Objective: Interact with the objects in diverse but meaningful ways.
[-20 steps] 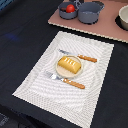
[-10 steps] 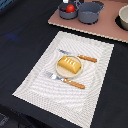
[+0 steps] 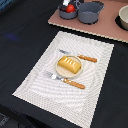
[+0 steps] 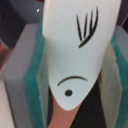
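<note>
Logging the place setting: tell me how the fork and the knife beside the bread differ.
The fork lies on the near side of the plate, the knife on the far side. The fork ends in tines, the knife in a plain blade. Both have orange handles, lie roughly parallel on the mat, and flank the bread.

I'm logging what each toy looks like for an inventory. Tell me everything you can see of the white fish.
The white fish shows only in the wrist view, filling most of it. It looks like a flat, smooth, pale piece, plastic by its look, tapering to a rounded head. Black markings give it a dot eye, a curved mouth line and about four fin-like strokes higher on the body. It lies between teal pads at its two sides, seemingly the jaws; actual contact cannot be told. It does not appear in the exterior view.
</note>
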{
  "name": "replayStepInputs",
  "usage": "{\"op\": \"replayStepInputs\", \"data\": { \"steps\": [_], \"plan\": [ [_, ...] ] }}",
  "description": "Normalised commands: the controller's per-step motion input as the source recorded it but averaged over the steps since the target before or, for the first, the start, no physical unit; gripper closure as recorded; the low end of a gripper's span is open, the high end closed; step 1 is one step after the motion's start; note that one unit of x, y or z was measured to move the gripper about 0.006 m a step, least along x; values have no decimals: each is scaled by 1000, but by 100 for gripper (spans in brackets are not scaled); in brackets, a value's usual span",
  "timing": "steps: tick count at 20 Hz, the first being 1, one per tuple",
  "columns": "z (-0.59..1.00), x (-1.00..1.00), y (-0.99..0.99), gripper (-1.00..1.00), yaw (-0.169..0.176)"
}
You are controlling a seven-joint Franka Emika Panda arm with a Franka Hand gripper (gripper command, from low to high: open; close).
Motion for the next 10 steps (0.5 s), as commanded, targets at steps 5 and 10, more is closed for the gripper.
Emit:
{"op": "replayStepInputs", "data": {
  "steps": [5, 10],
  "plan": [
    [-179, 0, 118, -100, 11],
    [-181, 0, 119, -100, 9]
  ]
}}
